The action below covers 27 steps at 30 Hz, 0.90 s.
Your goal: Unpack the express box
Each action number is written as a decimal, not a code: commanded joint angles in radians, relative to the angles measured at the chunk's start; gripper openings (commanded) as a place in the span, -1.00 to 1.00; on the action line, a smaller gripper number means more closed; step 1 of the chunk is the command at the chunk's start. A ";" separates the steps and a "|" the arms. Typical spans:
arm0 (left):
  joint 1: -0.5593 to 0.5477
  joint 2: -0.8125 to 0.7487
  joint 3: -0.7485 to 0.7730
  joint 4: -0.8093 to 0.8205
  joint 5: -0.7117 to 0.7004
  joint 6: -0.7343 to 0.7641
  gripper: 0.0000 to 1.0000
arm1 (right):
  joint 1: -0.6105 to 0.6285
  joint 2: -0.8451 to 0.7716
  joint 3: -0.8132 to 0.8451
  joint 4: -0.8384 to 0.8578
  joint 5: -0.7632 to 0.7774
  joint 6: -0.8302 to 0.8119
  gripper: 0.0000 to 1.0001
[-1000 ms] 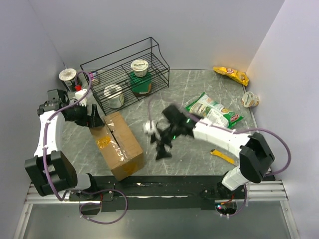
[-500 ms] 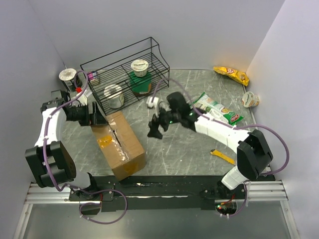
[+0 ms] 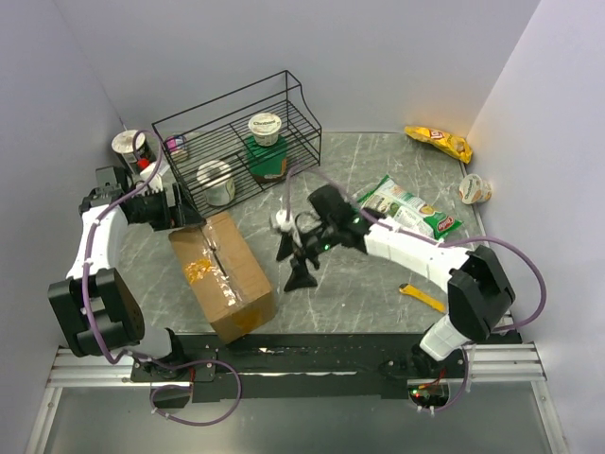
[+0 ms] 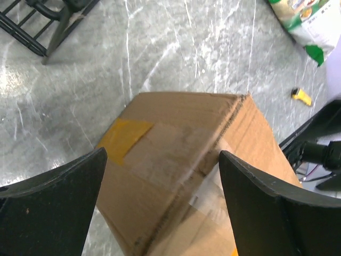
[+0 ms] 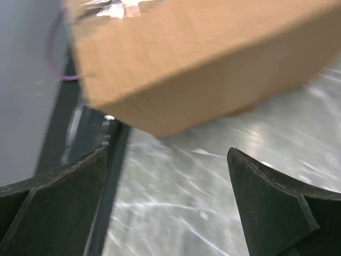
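Brown corrugated cardboard, the taped express box [image 3: 222,274] lies closed just below my left gripper [image 3: 178,210], whose fingers are spread; my right gripper [image 3: 295,265], also spread and empty, faces its side; unpacking, I judge, has hardly begun; opening the flaps is yet to do.

top: overhead, whole table [image 3: 369,156] | left wrist: close above express box [image 4: 181,160] | right wrist: low, facing its side

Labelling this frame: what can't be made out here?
- Box contents: top view, taped flaps closed.
- Box's far end: right wrist, blurred, cut off by top edge.
- Label text: left wrist, blurred; top view, too small.
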 commanded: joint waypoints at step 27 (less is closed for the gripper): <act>-0.168 -0.069 -0.052 0.002 0.167 -0.075 0.86 | -0.191 0.171 0.192 0.251 0.561 0.464 0.99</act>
